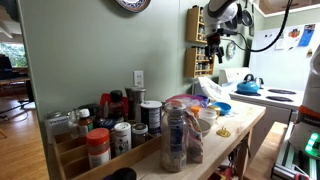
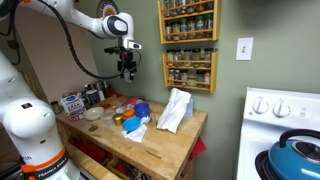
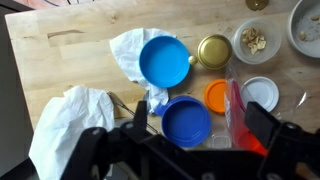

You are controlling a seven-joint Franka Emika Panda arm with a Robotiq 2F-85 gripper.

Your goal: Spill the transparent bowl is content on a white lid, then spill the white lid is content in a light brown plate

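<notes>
Wooden desk [image 3: 60, 40]: butcher-block top crowded with kitchen clutter, seen from straight above in the wrist view.
Crumpled paper [image 3: 70, 125]: white, lying at the left, well apart from the task's dishes and out of any pouring path.
Blue bowl [image 3: 165, 58]: rests on a second scrap of white paper, with a blue cup [image 3: 187, 122] just below it. Neither plays a part in the task.
Gold lid [image 3: 213, 50]: lies flat between the blue pieces and the task's things, an orange lid [image 3: 218, 95] near it.
Transparent bowl [image 3: 252, 42]: upright on the desk with pale, nut-like pieces inside, so the first pour looks not yet begun.
White lid [image 3: 260, 93]: flat and apparently bare, just beside the bowl, close enough for a short tip to reach it.
Plate [image 3: 305, 25]: pale and cut off by the right edge. It is probably the final target, though its colour is hard to tell.
Gripper [image 2: 127, 68]: hangs high above the desk, fingers [image 3: 264, 128] spread wide and holding nothing. It is centred nearer the blue cup than the bowl, so a shift right and a descent seem needed.
</notes>
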